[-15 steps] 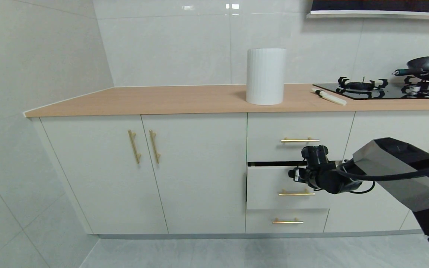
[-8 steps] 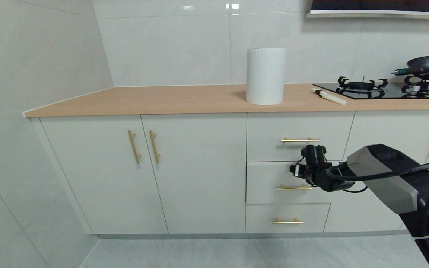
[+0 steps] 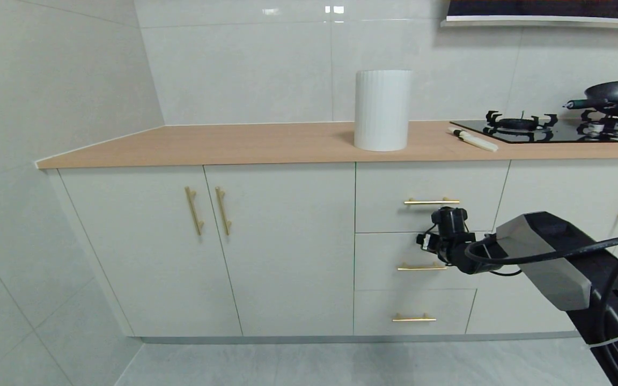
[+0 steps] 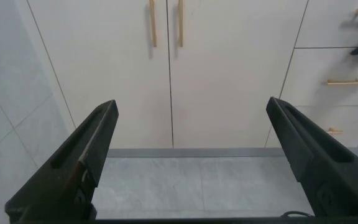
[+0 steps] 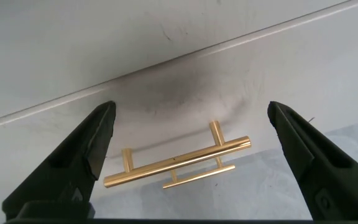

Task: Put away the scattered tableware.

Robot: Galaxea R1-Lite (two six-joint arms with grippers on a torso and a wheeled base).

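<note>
While a pale utensil (image 3: 472,139) lies on the tabletop (image 3: 266,143) between the white ribbed canister (image 3: 382,110) and the hob (image 3: 556,131), the right gripper (image 5: 190,127) sits close to the closed middle drawer (image 3: 384,262), its fingers wide apart around nothing, a gold handle (image 5: 178,160) beyond them. The left gripper (image 4: 191,118), fingers equally spread, hangs low before the cabinet doors (image 4: 166,68).

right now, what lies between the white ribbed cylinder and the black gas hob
A slim cream-coloured utensil lies there, by the corner of the black gas hob; head view shows it.
</note>
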